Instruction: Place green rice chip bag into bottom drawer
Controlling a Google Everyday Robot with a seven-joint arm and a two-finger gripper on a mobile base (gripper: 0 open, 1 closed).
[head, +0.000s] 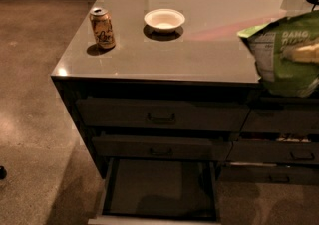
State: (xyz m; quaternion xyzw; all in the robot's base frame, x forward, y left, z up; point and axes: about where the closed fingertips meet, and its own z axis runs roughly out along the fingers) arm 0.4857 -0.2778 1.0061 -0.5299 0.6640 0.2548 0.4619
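The green rice chip bag (pixel 281 57) hangs at the right edge of the view, in front of the counter's front right edge, with its white label panel facing left. My gripper (pixel 300 54) is shut on it; one pale finger lies across the bag's face, and the rest of the gripper runs out of view to the right. The bottom drawer (pixel 159 186) stands pulled open at the foot of the dark cabinet, low and to the left of the bag. Its dark flat inside holds nothing.
A gold can (pixel 102 28) and a white bowl (pixel 164 20) stand on the glossy counter (pixel 209 45). Two shut handled drawers (pixel 161 115) sit above the open one, with more drawers to the right (pixel 291 155). Brown floor lies to the left.
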